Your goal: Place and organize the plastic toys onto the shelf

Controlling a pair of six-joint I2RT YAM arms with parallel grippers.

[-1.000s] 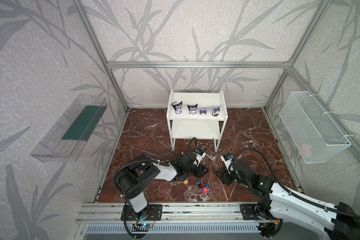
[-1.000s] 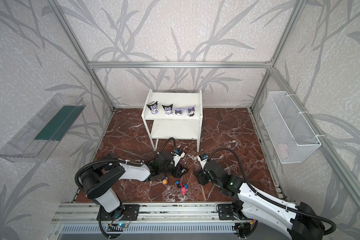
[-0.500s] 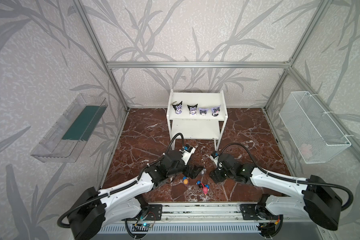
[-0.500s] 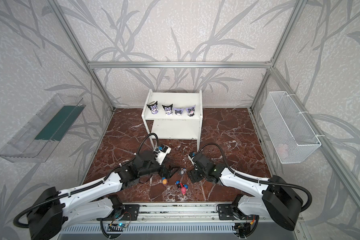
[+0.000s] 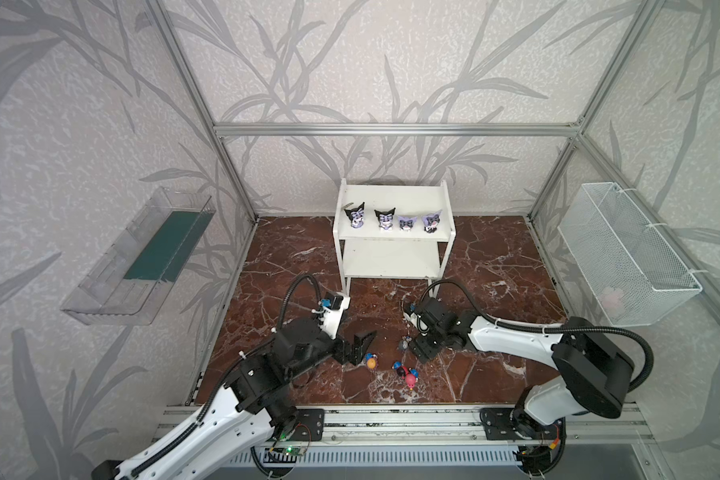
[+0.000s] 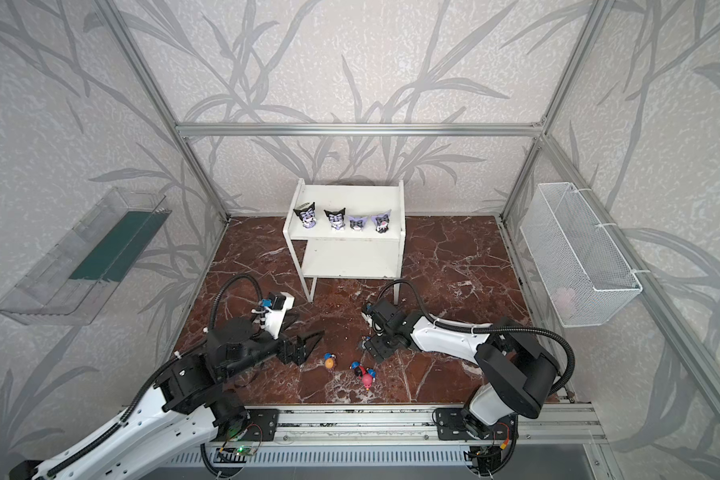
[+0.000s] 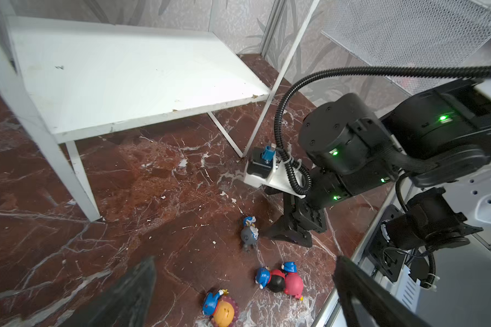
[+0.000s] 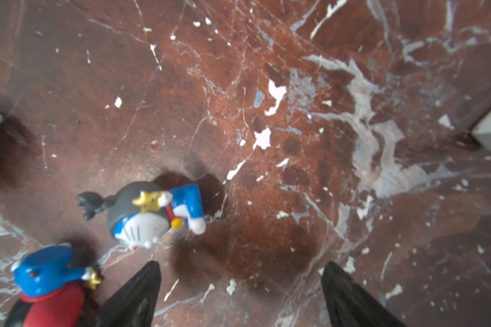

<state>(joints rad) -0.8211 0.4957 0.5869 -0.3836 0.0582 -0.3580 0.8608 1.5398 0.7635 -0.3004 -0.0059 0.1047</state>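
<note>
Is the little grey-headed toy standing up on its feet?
No, the grey-headed figurine lies tipped over on its side on the red marble floor in the right wrist view.

Four pointed-ear figurines (image 5: 384, 219); smaller figurines (image 5: 371, 363), probably four; one shelf (image 5: 391, 195); one clear tray (image 5: 113, 286); one mesh basket (image 5: 624, 249).

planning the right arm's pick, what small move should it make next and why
Probably slide the right tool sideways until the grey toy sits between its jaws, then lower. The tool is open and empty, and the toy lies on its side on the floor just beside one jaw, not between them.
</note>
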